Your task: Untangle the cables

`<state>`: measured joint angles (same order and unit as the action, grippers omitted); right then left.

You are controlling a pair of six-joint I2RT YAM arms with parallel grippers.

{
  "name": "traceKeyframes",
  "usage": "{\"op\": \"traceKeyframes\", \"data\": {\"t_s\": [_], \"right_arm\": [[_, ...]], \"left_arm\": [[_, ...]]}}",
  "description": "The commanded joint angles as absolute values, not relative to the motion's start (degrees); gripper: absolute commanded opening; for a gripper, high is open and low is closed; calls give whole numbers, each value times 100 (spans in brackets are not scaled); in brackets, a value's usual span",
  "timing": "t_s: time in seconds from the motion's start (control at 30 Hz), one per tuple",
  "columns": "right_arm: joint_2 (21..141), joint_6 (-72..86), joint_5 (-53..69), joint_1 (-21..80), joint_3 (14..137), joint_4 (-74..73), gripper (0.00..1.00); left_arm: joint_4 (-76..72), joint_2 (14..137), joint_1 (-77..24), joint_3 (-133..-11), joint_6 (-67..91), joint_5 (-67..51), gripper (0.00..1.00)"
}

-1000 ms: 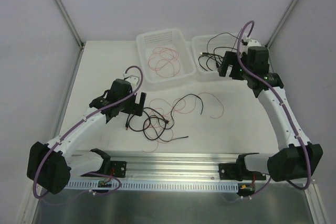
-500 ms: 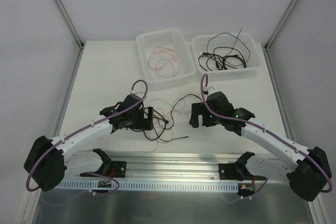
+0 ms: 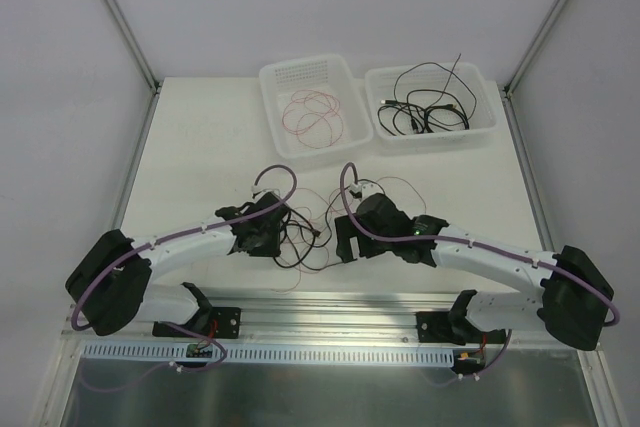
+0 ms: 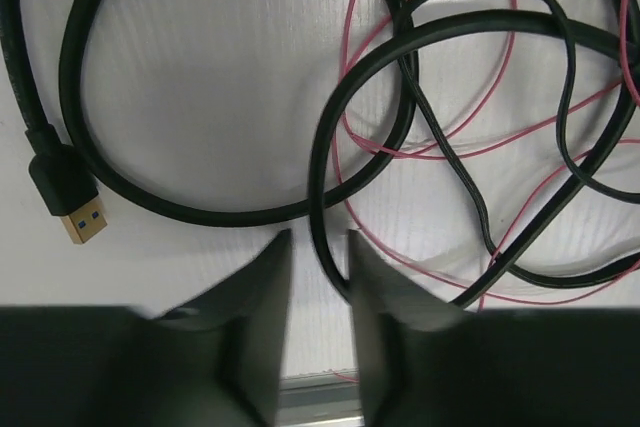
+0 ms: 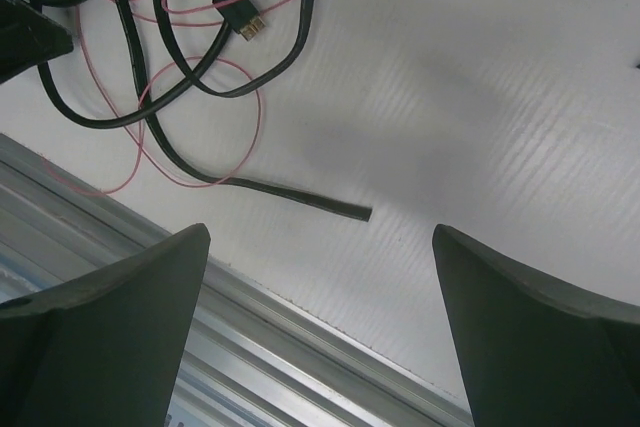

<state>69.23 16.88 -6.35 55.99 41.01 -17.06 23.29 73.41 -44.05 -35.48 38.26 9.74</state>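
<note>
Two grippers low at the cables (image 3: 303, 235). Left gripper (image 4: 319, 247): jaws narrow, black cable (image 4: 318, 167) between them, grip not certain; close squarely, leaving out red wire (image 4: 450, 152) just ahead. Right gripper (image 5: 320, 232): jaws wide, loose black end (image 5: 340, 210) just ahead.

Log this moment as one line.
task: untangle cables | left pincer: straddling black cable, jaws narrow, grip unconfirmed | right pincer: open above table
</note>
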Motion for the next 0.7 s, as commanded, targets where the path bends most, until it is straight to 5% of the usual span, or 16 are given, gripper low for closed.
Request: {"op": "traceKeyframes", "data": {"t_s": [0.0, 0.1, 0.3, 0.67], "right_arm": [[7013, 1811, -844, 5757, 4394, -1415, 99], [7040, 1819, -887, 5801, 4395, -1424, 99], [6882, 1784, -1028, 5818, 4403, -1582, 99], [6118, 1512, -1617, 5810, 4561, -1995, 99]], "left_arm": [[2373, 7435, -4500, -3718, 3964, 1257, 22], [2382, 7480, -4570, -3762, 3903, 1239, 1], [2952, 6612, -4658, -4323, 3578, 1317, 0], [4578, 5423, -4685, -7091, 1056, 2030, 0]]}}
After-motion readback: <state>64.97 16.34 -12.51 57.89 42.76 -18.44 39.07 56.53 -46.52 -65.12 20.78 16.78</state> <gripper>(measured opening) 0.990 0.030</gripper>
